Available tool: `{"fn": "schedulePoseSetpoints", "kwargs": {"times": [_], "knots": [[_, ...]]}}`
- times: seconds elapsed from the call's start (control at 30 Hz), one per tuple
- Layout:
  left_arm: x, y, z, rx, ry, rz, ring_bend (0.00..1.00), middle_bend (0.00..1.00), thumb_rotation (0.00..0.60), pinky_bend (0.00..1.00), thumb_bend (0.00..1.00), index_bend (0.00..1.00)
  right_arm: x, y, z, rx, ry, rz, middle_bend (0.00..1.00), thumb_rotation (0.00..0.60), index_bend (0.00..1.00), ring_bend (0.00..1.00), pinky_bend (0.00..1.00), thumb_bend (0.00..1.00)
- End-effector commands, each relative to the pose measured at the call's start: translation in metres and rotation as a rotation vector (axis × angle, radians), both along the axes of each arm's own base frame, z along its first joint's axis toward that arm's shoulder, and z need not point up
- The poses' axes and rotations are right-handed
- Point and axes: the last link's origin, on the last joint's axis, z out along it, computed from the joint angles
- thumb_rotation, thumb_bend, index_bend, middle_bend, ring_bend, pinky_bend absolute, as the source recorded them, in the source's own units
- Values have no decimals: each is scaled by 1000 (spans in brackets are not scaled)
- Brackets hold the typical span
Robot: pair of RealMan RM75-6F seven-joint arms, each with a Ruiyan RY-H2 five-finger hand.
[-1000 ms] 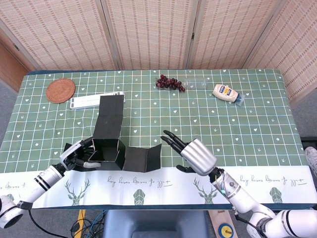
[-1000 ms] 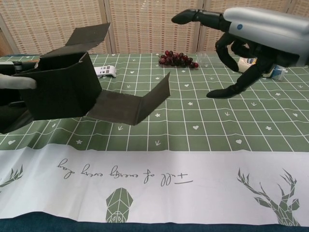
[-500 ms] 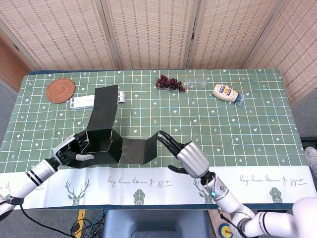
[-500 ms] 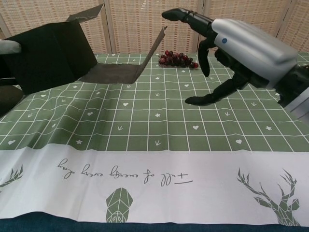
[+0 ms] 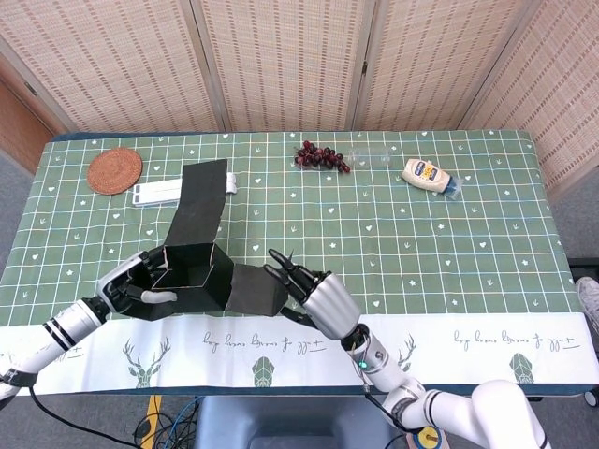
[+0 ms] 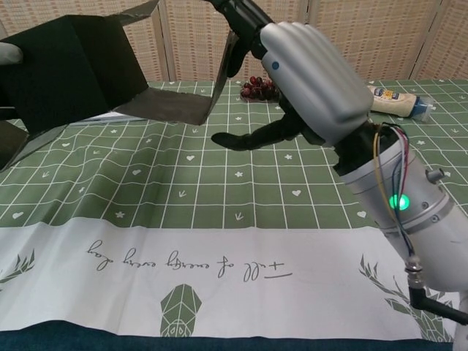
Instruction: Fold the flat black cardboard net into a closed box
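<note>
Head view shows a table under a green checked tablecloth (image 5: 449, 234) with a white deer-printed border along the near edge, backed by woven folding screens (image 5: 281, 61). On the cloth lie a round woven coaster (image 5: 114, 171), a white flat object (image 5: 159, 193) partly under the cardboard, a bunch of dark grapes (image 5: 321, 156), a clear plastic bottle (image 5: 372, 157) and a mayonnaise bottle (image 5: 429, 175).

The black cardboard net (image 5: 201, 267) is held up over the near left of the table, partly folded: its middle forms an open box shape, one long panel runs back toward the coaster side, and another panel extends right. The left hand (image 5: 131, 288) grips the box part at its left side, fingers curled around the wall. The right hand (image 5: 314, 295) reaches in from the right with fingers spread apart and extended, their tips at the upturned edge of the right panel; whether they touch it is not clear.
</note>
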Motion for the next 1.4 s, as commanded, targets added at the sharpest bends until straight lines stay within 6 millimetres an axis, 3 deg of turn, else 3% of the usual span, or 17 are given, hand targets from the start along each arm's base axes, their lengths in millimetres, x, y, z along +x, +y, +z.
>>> {"fn": "schedulePoseSetpoints", "kwargs": {"times": [0.03, 0.33, 0.83, 1.07, 1.4], "knots": [[0, -1, 1, -7, 1, -3, 535, 202, 600, 847, 103, 244, 15, -1, -5, -19, -62, 65, 0, 600, 0, 423, 896, 51], [-3, -5, -1, -22, 84, -75, 533, 202, 600, 847, 104, 241, 34, -5, -8, -56, -79, 144, 0, 600, 0, 393, 833, 51], [-2, -9, -20, 52, 234, -181, 533, 202, 600, 847, 103, 247, 39, -12, 0, -23, 62, 176, 53, 600, 0, 394, 832, 66], [-5, -8, -39, 87, 310, -217, 533, 202, 600, 847, 103, 251, 32, -9, -6, -3, 185, 187, 106, 600, 0, 429, 832, 96], [-6, -11, -76, 101, 441, -322, 535, 202, 600, 847, 103, 251, 10, -3, -31, 42, 312, 187, 173, 600, 0, 485, 831, 164]]}}
